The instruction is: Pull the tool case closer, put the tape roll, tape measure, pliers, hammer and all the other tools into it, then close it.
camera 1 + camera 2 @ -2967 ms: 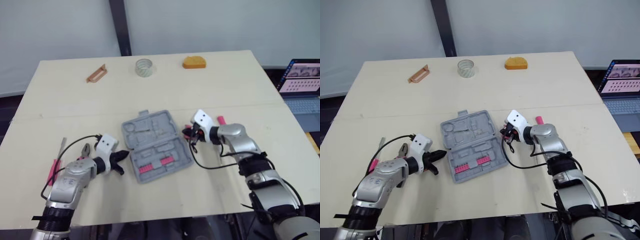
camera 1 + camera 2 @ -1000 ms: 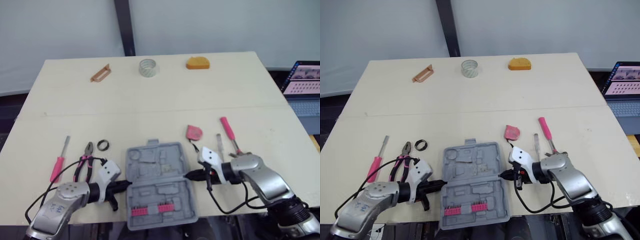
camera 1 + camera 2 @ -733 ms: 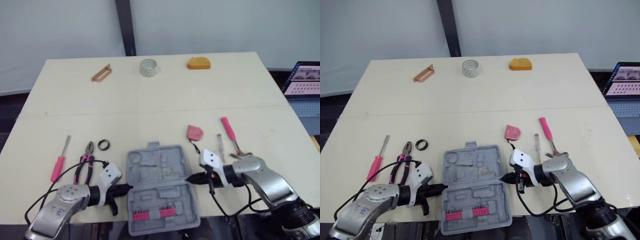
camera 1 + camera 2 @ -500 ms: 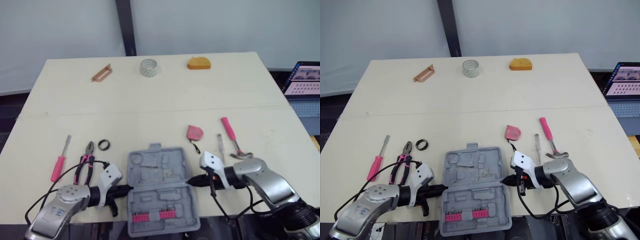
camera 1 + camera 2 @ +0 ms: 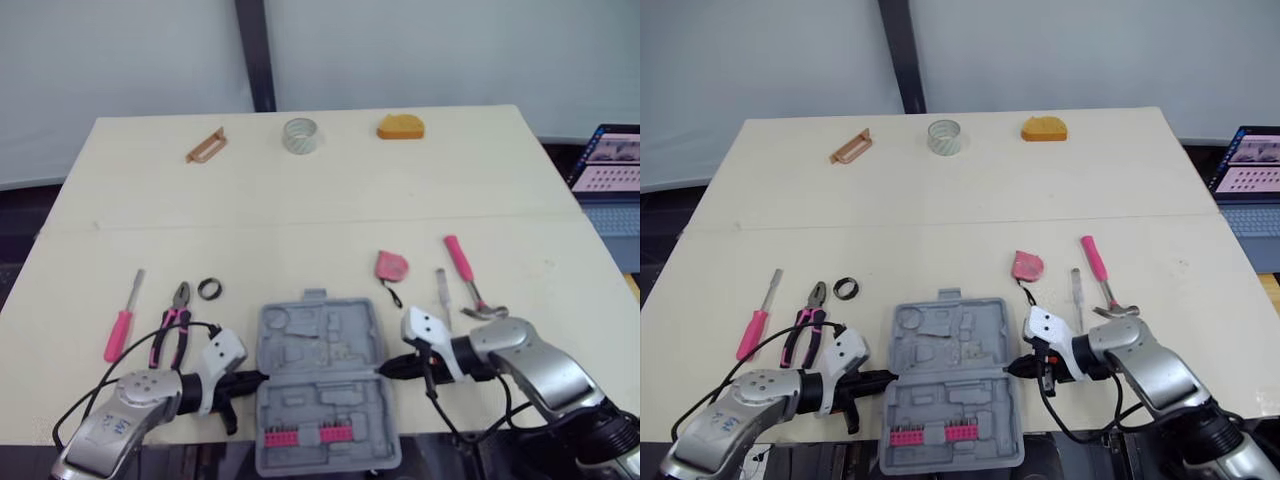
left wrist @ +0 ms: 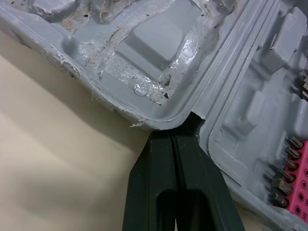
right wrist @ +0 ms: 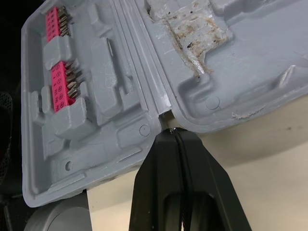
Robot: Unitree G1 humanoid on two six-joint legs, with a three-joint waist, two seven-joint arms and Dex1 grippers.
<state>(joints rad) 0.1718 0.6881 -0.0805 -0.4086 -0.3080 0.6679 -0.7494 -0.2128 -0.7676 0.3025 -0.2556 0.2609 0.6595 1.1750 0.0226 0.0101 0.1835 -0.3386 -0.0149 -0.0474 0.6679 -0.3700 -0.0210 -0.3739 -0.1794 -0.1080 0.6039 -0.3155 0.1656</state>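
Observation:
The grey tool case (image 5: pixel 322 385) lies open at the table's front edge, its near half with pink bit holders (image 5: pixel 305 433) reaching over the edge. My left gripper (image 5: pixel 255 378) is shut, its tip pressed into the hinge notch on the case's left side (image 6: pixel 159 43). My right gripper (image 5: pixel 385 368) is shut too, its tip at the hinge notch on the right side (image 7: pixel 96 72). Left of the case lie a pink screwdriver (image 5: pixel 122 328), pliers (image 5: pixel 170 325) and a black tape ring (image 5: pixel 209 289). To the right lie a pink tape measure (image 5: pixel 391 266), a small grey tool (image 5: pixel 442 290) and a pink-handled hammer (image 5: pixel 465 270).
At the far edge of the table sit a copper-coloured bracket (image 5: pixel 205 146), a clear tape roll (image 5: pixel 299 135) and an orange object (image 5: pixel 401 127). A laptop (image 5: pixel 610 170) stands off the table's right side. The wide middle band of the tabletop (image 5: pixel 300 220) is bare.
The case has slid toward the front edge and turned square to it, with both shut grippers moving toward that edge beside its hinge. Tools once hidden by the arms now lie in sight.

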